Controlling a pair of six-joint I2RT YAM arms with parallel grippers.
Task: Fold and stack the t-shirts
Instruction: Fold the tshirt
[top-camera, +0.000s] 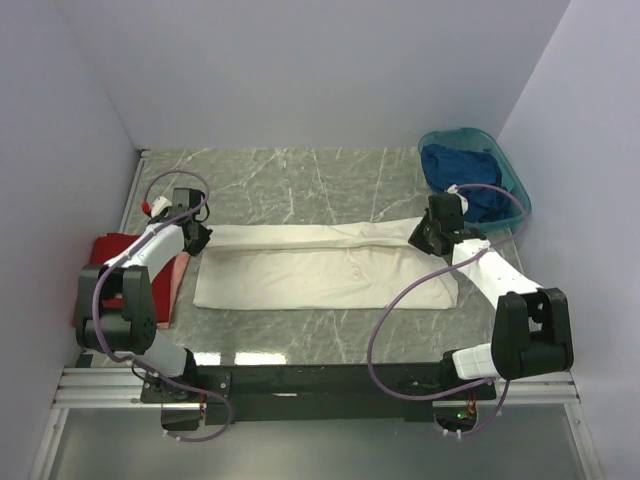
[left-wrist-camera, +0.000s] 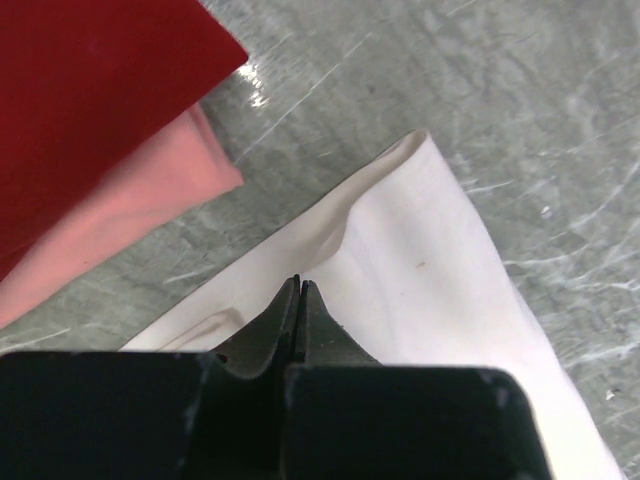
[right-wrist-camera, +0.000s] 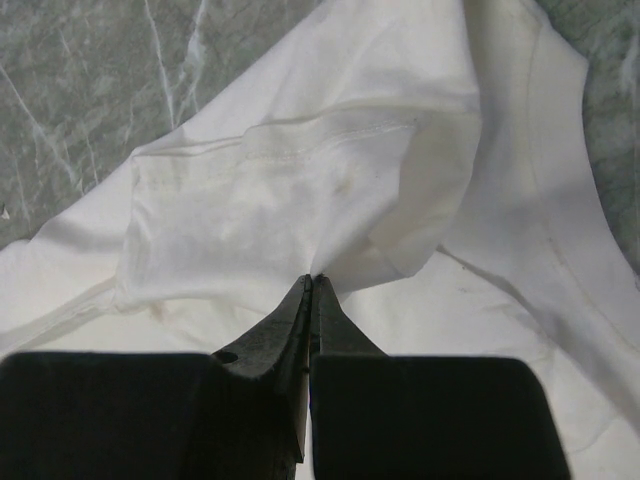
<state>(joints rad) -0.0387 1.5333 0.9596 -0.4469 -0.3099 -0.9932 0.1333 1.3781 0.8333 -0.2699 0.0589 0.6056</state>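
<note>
The cream-white t-shirt (top-camera: 320, 278) lies spread across the middle of the table, its far edge pulled into a long band between my two grippers. My left gripper (top-camera: 198, 238) is shut at the band's left end, its tips (left-wrist-camera: 300, 283) closed on the white cloth (left-wrist-camera: 430, 260). My right gripper (top-camera: 422, 238) is shut at the band's right end, and the cloth (right-wrist-camera: 300, 190) gathers into its tips (right-wrist-camera: 312, 280). The red t-shirt (top-camera: 115, 250) lies folded at the left edge and shows in the left wrist view (left-wrist-camera: 90, 90). The dark blue t-shirt (top-camera: 460, 172) lies crumpled in the basin.
The teal oval basin (top-camera: 512, 178) stands at the back right corner. A pink layer (left-wrist-camera: 130, 215) sticks out from under the red shirt. The table is grey marble (top-camera: 300, 175), closed in by white walls on three sides.
</note>
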